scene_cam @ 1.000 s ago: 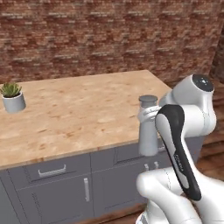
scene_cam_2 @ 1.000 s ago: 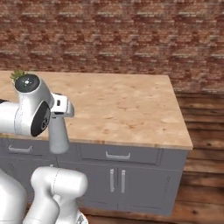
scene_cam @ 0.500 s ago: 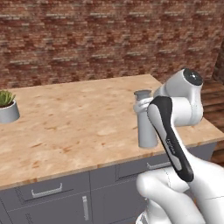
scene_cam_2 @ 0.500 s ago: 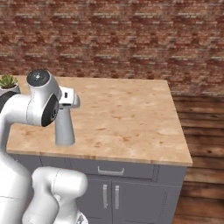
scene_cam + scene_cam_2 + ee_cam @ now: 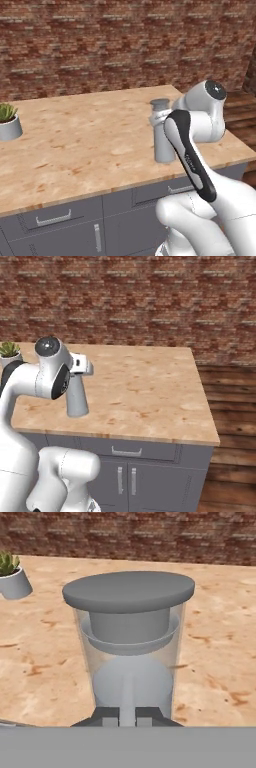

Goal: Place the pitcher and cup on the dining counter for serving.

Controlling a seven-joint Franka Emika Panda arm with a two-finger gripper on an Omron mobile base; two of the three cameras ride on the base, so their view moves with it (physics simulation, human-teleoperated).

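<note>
The pitcher (image 5: pixel 162 132) is seen upright over the dining counter (image 5: pixel 75 145), near its front edge; whether its base touches the wood cannot be told. The gripper (image 5: pixel 128 716) appears closed on its handle, fingertips barely visible. Being tall, rigid and smooth, it would tip easily; a high grip suits it

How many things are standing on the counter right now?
2: the pitcher near the counter's front edge, at the gripper, and a potted plant far off at the left. The arm may hide something behind it.
</note>
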